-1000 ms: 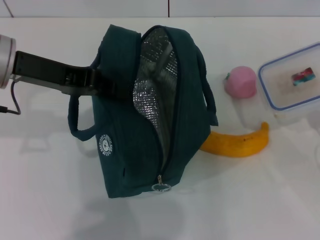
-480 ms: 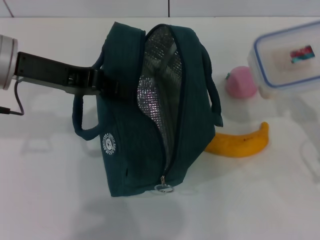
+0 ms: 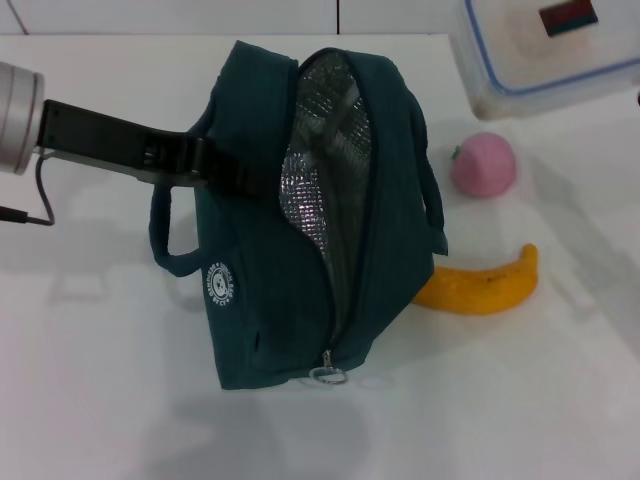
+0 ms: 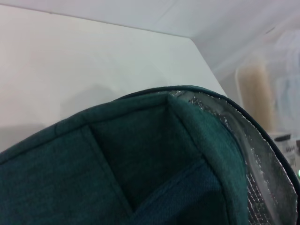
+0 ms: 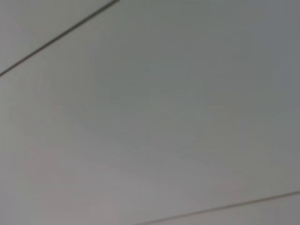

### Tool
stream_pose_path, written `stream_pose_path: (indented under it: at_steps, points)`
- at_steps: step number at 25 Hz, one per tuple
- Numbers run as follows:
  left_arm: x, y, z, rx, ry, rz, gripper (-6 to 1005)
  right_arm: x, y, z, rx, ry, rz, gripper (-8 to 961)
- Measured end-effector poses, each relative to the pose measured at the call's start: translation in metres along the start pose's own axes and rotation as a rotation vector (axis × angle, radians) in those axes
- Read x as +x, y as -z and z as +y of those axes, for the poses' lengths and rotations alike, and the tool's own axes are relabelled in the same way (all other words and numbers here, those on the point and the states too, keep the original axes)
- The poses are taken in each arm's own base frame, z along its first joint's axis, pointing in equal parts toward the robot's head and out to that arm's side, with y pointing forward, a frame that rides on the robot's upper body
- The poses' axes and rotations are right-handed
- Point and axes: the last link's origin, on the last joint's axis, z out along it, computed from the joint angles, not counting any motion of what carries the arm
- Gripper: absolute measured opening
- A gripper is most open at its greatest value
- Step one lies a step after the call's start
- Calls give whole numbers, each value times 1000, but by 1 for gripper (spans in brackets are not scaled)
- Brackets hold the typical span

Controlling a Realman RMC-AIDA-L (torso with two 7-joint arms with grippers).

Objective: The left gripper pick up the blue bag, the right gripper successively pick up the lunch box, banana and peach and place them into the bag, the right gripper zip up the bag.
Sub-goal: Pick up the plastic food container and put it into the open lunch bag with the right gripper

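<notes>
Head view first. Blue bag (image 3: 390, 220) standing mid-table, mouth gaping upward, silver foil lining (image 3: 320, 150) exposed, zip pull ring (image 3: 327, 375) dangling at the near end. Propped that way, most likely, to give a wide, steady opening for loading from above. Left gripper (image 3: 225, 175) reaching in from the left and pinched onto the bag's left wall just by the handle (image 3: 165, 250); jaws together on the fabric, nothing else in them. Lunch box (image 3: 545, 50) aloft at the far right, well off the white table (image 3: 100, 400), up and to the right of the bag's mouth, not yet over it; probably being carried toward the opening as the first item. Right gripper itself out of sight here, so no telling how its jaws stand or where on the box they grip. Peach (image 3: 483, 165) resting on the table to the right of the bag, apart from it. Banana (image 3: 478, 285) lying nearer than the peach, its left end tucked against or under the bag's right side.

Left wrist view next. Close on teal bag fabric (image 4: 117, 154), with a strip of foil lining (image 4: 267, 173) along the rim and bare table (image 4: 70, 56) beyond. No fingers visible. Pale blurred shape past the rim, too hazy to name.

Right wrist view last. Only a plain grey surface crossed by two thin lines; no fingers, no box, nothing of the task.
</notes>
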Motion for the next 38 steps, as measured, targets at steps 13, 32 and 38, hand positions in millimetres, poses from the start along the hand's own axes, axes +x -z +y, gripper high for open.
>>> stream_pose_path:
  at_steps: [13, 32, 38]
  points:
    - [2, -14, 7, -23, -21, -50, 35, 39, -67, -8, -14, -47, 217, 194]
    - [5, -8, 2, -38, 7, 18, 36, 35, -51, -34, 210, 56, 291, 217]
    - [10, -9, 3, -44, -11, 14, 36, 29, -48, -39, 258, 88, 291, 224]
